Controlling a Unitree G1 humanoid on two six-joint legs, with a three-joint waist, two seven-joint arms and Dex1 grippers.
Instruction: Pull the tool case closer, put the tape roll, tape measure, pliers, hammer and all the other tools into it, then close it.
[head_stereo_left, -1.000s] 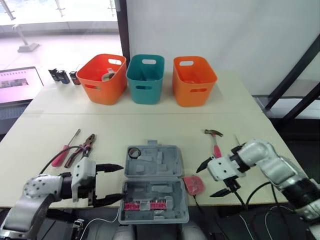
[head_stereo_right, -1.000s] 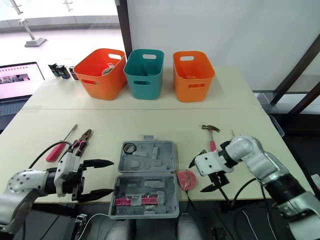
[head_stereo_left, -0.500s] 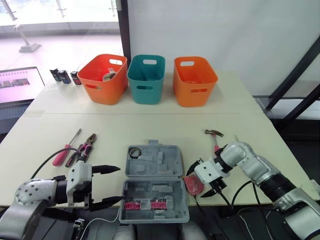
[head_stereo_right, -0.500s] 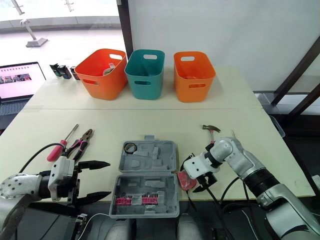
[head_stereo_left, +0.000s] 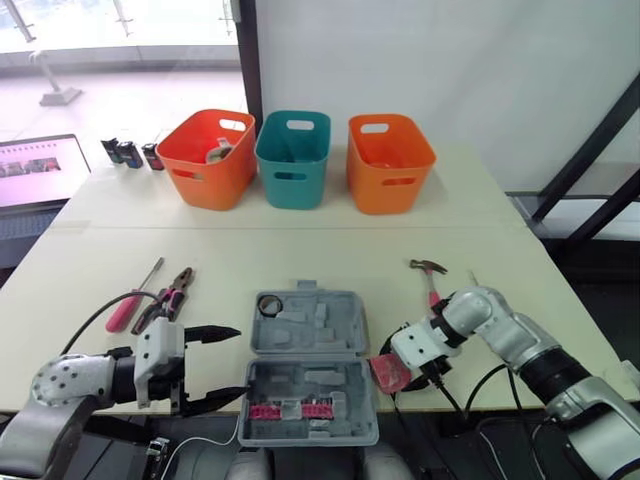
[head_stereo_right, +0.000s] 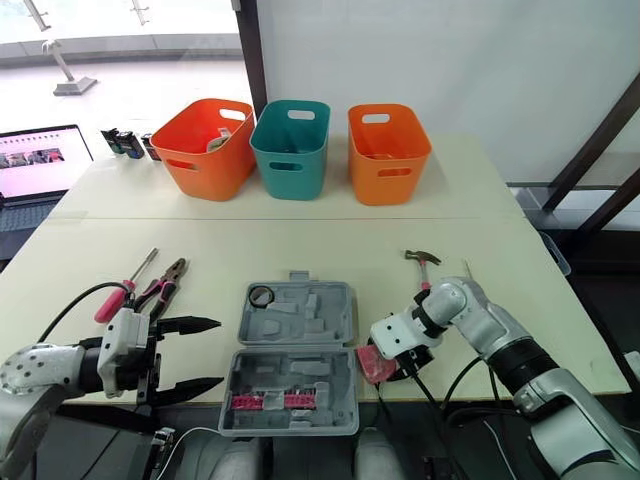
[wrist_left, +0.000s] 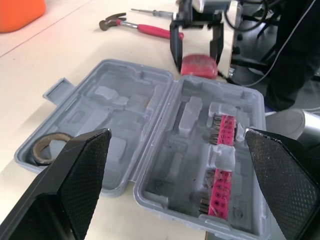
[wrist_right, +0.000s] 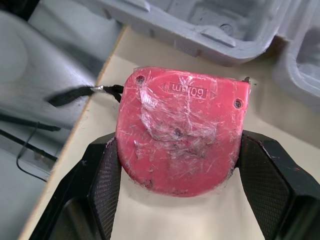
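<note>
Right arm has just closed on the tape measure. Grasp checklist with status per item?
1. Straddle: ok. The right gripper is closed on the tape measure, one finger on each side, roughly centred.
2. Seating: ok. The tape measure lies flat on the table, though close to its near edge.
3. Destination: ok. The tool case lies open right beside it; which recess fits cannot be told.
4. Other arm: ok. The left gripper is open on the opposite side of the case, out of the path.
5. Snag: cannot tell. A black wrist strap is attached to the tape measure.
</note>
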